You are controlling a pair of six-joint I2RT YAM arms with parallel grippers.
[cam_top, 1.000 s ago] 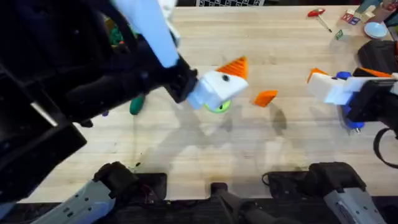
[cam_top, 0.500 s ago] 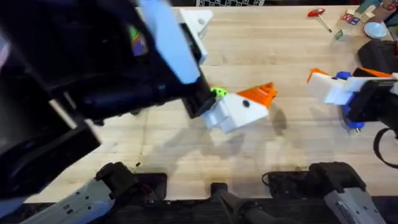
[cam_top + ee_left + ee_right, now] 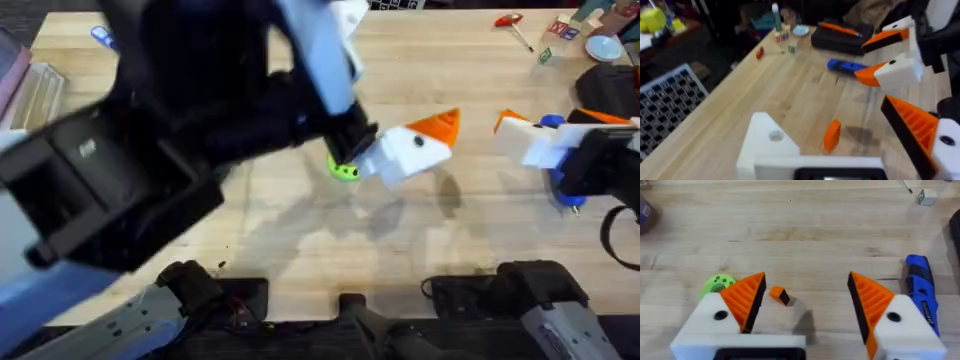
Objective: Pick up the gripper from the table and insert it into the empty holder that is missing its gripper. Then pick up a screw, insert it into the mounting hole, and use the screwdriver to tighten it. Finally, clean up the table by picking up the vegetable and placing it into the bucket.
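My left pincer [image 3: 840, 150] stands open above the small flat orange plastic wedge [image 3: 832, 135] on the worktop [image 3: 790, 95]. My right pincer [image 3: 805, 300] is open too, beside the thick bright-blue screwdriver [image 3: 921, 287].

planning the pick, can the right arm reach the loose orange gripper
Probably yes: the gripper lies alone on bare wood ahead of the right gripper's open jaws, though the left gripper hangs close over it.

The left arm rises large and dark from the worktop's near-left corner, reaching toward the middle. The left gripper [image 3: 425, 150] hangs above mid-table with one orange finger [image 3: 914, 131] fitted and one bare white mount. The right gripper [image 3: 807, 302] sits low by the worktop's right edge, both orange fingers spread wide apart.
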